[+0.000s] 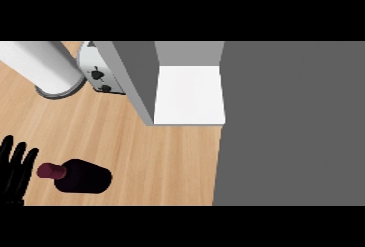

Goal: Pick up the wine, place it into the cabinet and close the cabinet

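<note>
The wine bottle (85,177) is dark with a maroon cap (50,170). It sits on the wooden counter (143,144) at the lower left. My left hand (14,171) shows at the left edge, just left of the cap, with its fingers straight and pointing up, holding nothing. The cabinet (189,94) is at the upper middle, open, with a white floor inside and a grey side wall (135,77) on its left. A wide grey panel (292,120) fills the right side of the view. My right hand does not show.
A white cylinder on a grey base (43,65) stands at the upper left. A metal toaster (96,72) with black knobs sits between it and the cabinet wall. Bare wooden counter lies between the bottle and the cabinet.
</note>
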Tool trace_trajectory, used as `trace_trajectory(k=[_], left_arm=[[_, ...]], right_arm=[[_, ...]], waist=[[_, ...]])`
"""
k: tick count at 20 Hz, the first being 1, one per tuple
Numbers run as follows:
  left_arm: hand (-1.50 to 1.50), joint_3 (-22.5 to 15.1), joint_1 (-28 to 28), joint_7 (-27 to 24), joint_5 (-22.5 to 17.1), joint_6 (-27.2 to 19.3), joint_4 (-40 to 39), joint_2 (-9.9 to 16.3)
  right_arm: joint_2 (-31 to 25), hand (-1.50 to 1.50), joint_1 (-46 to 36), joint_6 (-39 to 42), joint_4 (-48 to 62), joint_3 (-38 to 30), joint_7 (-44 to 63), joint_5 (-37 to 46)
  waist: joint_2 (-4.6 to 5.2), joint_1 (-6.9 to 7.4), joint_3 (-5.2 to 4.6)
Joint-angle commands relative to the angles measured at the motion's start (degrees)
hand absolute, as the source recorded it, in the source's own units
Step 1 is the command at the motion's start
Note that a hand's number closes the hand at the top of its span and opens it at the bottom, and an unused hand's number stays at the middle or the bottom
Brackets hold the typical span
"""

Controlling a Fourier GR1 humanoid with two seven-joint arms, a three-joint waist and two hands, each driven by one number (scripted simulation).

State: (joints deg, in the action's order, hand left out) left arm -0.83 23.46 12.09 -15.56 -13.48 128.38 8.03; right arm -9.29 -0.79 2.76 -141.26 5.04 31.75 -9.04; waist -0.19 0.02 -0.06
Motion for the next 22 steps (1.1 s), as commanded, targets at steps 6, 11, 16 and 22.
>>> trace_trajectory(k=[6,11,16,22], left_arm=[[-1.50,4.06,-1.00,-13.51,1.35,4.47,-15.02,-2.86],[-1.50,6.92,-1.97,-17.69,-2.14,9.19,-21.87,-2.62],[-1.50,9.30,-4.14,-15.80,-3.19,9.58,-22.83,-1.72],[-1.50,6.96,-4.35,-21.86,0.34,12.56,-29.81,-3.63]], right_arm=[[1.37,-1.50,2.13,-0.16,-8.32,0.20,2.93,-2.53],[-1.17,-1.50,0.06,1.12,-8.46,-5.12,5.73,-7.40],[1.90,-1.50,3.29,0.09,-11.30,0.04,4.85,-1.88],[0.61,-1.50,2.11,2.38,-9.17,-3.93,4.31,-5.76]], waist=[[0.07,-0.25,0.02],[0.10,-0.25,0.02],[0.05,-0.41,0.05],[0.09,-0.44,0.07]])
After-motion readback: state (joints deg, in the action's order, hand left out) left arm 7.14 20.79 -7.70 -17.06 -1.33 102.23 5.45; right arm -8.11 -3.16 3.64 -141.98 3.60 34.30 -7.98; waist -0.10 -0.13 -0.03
